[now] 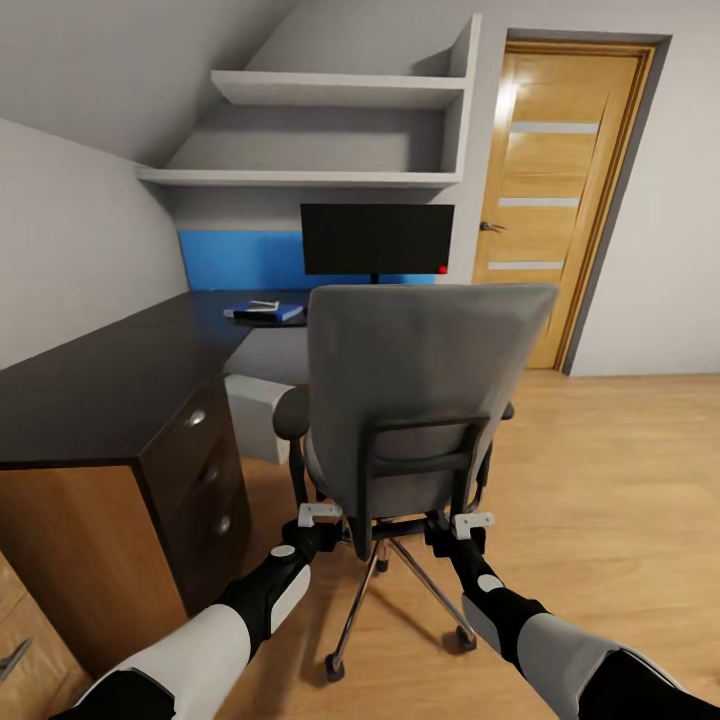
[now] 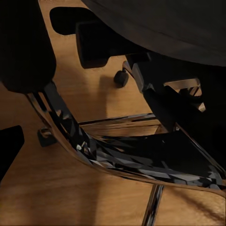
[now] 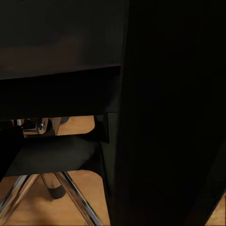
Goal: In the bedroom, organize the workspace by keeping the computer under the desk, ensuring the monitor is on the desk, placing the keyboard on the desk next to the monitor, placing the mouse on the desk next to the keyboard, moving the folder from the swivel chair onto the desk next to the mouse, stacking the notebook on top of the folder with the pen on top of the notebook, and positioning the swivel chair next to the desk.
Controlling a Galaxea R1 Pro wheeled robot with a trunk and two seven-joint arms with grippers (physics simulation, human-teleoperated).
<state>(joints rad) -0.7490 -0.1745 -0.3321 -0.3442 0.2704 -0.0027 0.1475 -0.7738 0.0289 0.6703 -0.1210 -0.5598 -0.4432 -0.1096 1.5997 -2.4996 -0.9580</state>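
Note:
The swivel chair (image 1: 420,370) stands right in front of me with its grey back toward me, close beside the black desk (image 1: 110,380). My left gripper (image 1: 335,525) and right gripper (image 1: 450,530) both reach in under the seat at the black back frame; their fingers are hidden. Dark chair parts and thin parts of the chrome base (image 2: 117,160) show in the left wrist view, and dark chair parts (image 3: 56,155) fill the right wrist view. The monitor (image 1: 377,238) stands on the desk behind the chair. The blue folder (image 1: 285,315) lies on the desk with the notebook (image 1: 258,308) and a pale pen on top. The grey computer (image 1: 255,412) sits under the desk. The keyboard and mouse are hidden.
The desk's drawer unit (image 1: 205,470) with round knobs is close on my left, with a light-wood cabinet (image 1: 25,640) nearer still. White wall shelves (image 1: 330,90) hang above the desk. A wooden door (image 1: 555,200) is at the back right, with wood floor (image 1: 620,500) to the right.

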